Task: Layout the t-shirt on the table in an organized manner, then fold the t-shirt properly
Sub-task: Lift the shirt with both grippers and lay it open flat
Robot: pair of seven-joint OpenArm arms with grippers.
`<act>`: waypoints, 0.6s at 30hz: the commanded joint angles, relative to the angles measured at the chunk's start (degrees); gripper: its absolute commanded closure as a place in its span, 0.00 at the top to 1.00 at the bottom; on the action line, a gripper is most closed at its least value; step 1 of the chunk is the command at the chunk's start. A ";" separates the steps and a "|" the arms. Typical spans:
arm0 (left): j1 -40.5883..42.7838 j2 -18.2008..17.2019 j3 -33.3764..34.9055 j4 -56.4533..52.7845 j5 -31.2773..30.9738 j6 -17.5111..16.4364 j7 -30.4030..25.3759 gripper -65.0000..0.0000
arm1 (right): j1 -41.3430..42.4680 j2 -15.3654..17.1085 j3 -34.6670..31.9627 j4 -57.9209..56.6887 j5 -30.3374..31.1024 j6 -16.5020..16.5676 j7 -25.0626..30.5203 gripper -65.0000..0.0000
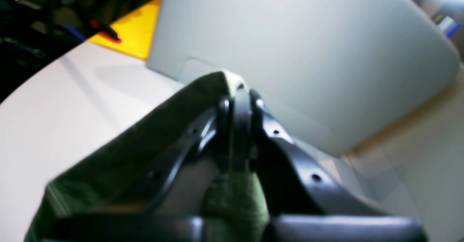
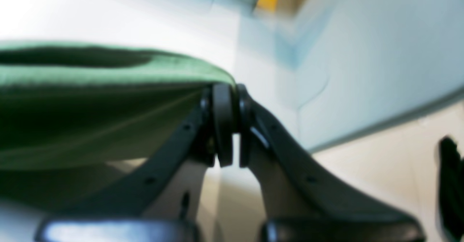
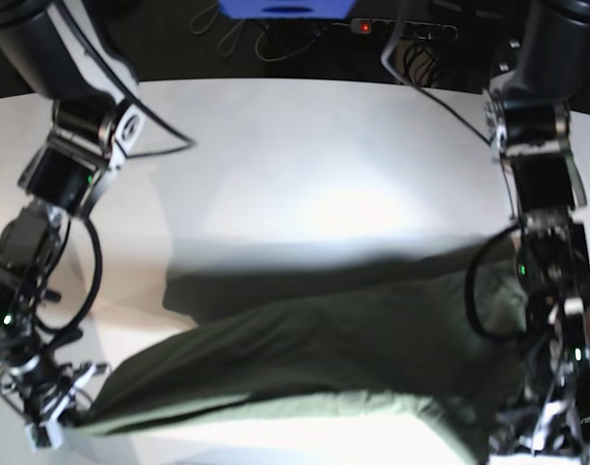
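Note:
The olive-green t-shirt [image 3: 324,358] is stretched in a long band between my two grippers near the front of the white table [image 3: 304,145] and throws a shadow on it. On the base view's right, my left gripper [image 3: 527,436] is shut on one end of the t-shirt. Close up, the left gripper [image 1: 239,100] pinches a cloth edge, with the t-shirt [image 1: 127,155] hanging to its left. On the base view's left, my right gripper [image 3: 57,421] holds the other end. In the right wrist view the right gripper [image 2: 230,122] is shut on the t-shirt's [image 2: 90,100] edge.
A pale grey panel [image 1: 290,53] stands just behind the left gripper, with a yellow surface [image 1: 134,32] beyond the table edge. A blue object [image 3: 285,8], a power strip [image 3: 411,29] and cables lie past the table's far edge. Both arms' cables hang near the cloth.

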 commanded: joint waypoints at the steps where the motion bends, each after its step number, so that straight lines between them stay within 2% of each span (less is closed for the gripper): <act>1: -5.71 -0.40 0.23 -2.21 0.12 0.21 -1.53 0.00 | 4.43 1.33 -0.04 -0.62 0.69 -0.45 1.65 0.00; 6: -21.71 -0.23 0.49 -14.26 -0.50 0.04 -1.53 0.00 | 16.30 3.17 -0.04 -8.80 0.69 -0.45 1.65 0.00; 11: -31.38 0.21 2.08 -17.24 -0.50 -0.14 -1.18 0.00 | 23.86 3.70 -0.04 -12.84 0.87 -0.45 1.74 0.00; 15: -30.59 0.21 3.13 -12.94 -0.50 0.21 -0.91 0.00 | 23.60 3.70 0.14 -10.12 0.87 -0.45 1.21 0.00; 18: -24.26 0.12 2.95 -6.69 -0.50 0.21 2.87 0.00 | 17.18 3.61 0.23 -5.90 1.05 -0.45 1.12 0.00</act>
